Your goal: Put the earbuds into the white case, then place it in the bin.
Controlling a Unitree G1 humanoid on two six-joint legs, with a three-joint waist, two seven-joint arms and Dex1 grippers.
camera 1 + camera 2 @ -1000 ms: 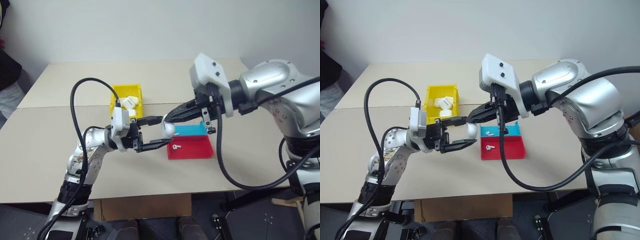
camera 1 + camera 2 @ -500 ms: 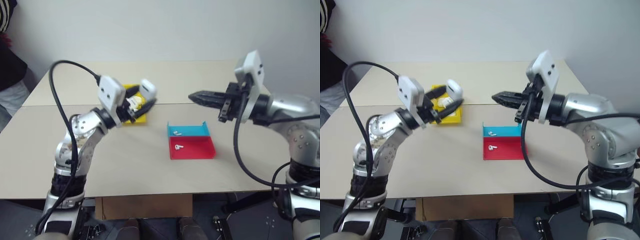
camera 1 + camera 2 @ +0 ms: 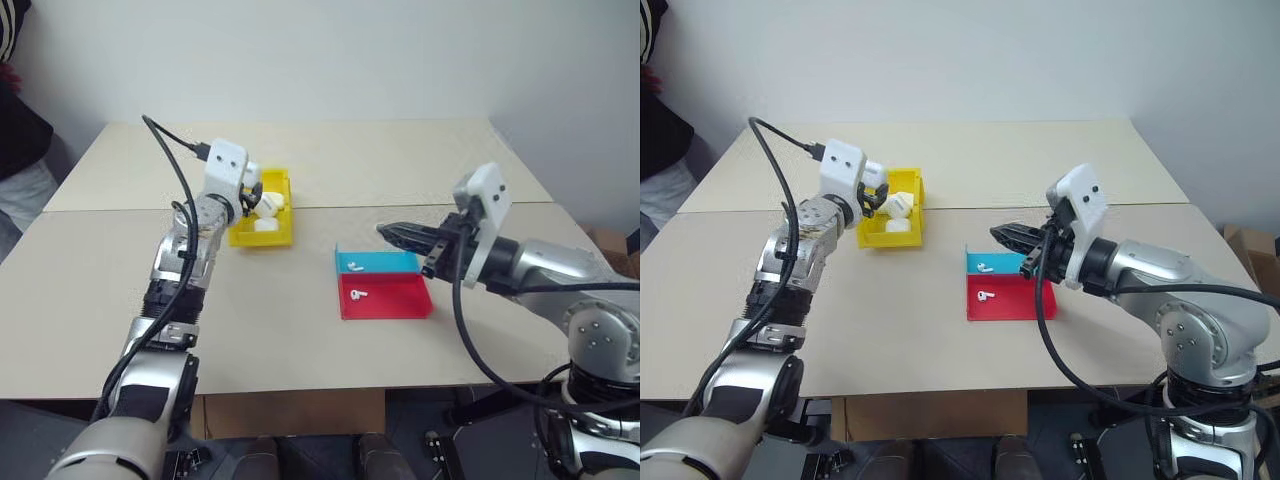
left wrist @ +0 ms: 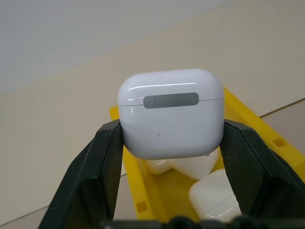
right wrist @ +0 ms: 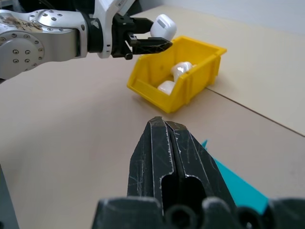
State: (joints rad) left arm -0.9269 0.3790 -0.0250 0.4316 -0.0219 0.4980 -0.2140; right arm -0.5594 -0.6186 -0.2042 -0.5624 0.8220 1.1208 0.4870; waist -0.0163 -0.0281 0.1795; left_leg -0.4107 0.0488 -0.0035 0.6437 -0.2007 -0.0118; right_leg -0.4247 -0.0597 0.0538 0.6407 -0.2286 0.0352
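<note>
Left tool (image 4: 167,143) clamps the white case (image 4: 170,113) above the yellow bin (image 3: 262,208), upper left; right tool (image 5: 170,157) is pinched empty. Earbuds (image 3: 357,294) lie in the trays, but this case is shut and ready to drop in the bin.

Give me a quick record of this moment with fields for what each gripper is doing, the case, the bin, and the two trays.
left gripper: shut on the white case, held above the bin
right gripper: shut, holding nothing, above the blue tray
white case: lid closed, between the left fingers
bin: yellow, already holds other white cases
blue tray: one earbud inside
red tray: one earbud inside
</note>
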